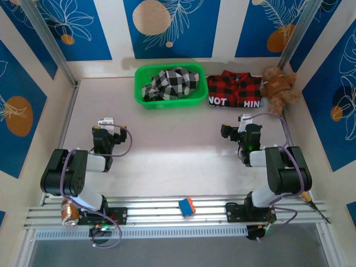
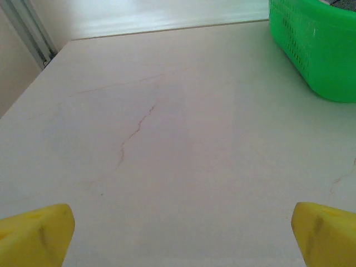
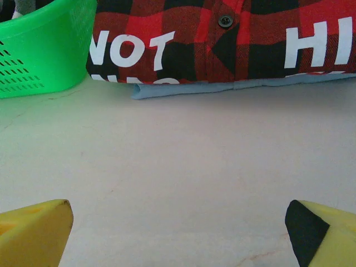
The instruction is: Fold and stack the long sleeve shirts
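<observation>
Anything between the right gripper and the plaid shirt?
Nothing: bare table runs from the right gripper to the plaid shirt, seen in the right wrist view and from above.

Left arm (image 1: 69, 173): folded low near its base, forearm reaching forward. Left end effector (image 1: 105, 122) (image 2: 181, 236): jaws spread wide, empty, yellow fingertips (image 2: 36, 233) at the lower corners of the wrist view. Right arm (image 1: 283, 172): same tucked pose. Right end effector (image 1: 245, 120) (image 3: 178, 233): wide apart, empty, pointing forward.
</observation>
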Controlling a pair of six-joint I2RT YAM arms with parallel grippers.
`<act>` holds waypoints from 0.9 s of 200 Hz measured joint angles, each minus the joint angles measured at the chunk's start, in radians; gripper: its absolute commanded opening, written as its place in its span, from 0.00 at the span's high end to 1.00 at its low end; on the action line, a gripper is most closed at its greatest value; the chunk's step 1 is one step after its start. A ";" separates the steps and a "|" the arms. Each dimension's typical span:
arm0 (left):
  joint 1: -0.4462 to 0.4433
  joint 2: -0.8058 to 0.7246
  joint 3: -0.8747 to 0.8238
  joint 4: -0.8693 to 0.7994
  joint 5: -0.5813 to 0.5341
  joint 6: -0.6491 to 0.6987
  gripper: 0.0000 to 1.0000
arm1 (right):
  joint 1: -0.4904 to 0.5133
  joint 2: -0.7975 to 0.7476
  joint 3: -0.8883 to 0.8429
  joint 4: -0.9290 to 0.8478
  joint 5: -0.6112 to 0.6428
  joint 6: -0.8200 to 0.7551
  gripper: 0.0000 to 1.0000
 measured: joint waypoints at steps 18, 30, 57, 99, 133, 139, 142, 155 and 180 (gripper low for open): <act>0.000 0.000 0.000 0.000 0.000 0.000 0.00 | 0.000 0.000 0.000 0.000 -0.003 0.000 0.01; 0.000 0.000 0.000 0.000 0.000 0.000 0.00 | 0.000 0.000 0.000 0.000 -0.003 0.000 0.01; 0.000 0.000 0.000 0.000 0.000 0.000 0.00 | 0.000 0.000 0.000 0.000 -0.003 0.000 0.01; 0.000 0.000 0.000 0.000 -0.004 0.000 0.00 | 0.000 0.000 0.000 0.000 -0.003 0.000 0.01; 0.000 0.000 0.000 0.000 -0.006 0.000 0.00 | -0.002 0.000 0.000 0.000 -0.008 0.000 0.01; 0.000 0.000 0.000 0.000 -0.007 0.000 0.00 | -0.003 0.000 0.000 0.000 -0.010 0.000 0.01; 0.000 0.000 0.000 0.000 -0.007 0.000 0.00 | -0.003 0.000 0.000 0.000 -0.010 0.000 0.01; 0.000 -0.001 0.002 -0.009 -0.005 0.001 0.00 | -0.004 0.000 0.000 0.000 -0.013 0.000 0.01; 0.000 -0.048 0.106 -0.250 0.019 0.002 0.00 | 0.028 -0.051 0.054 -0.152 0.006 -0.023 0.01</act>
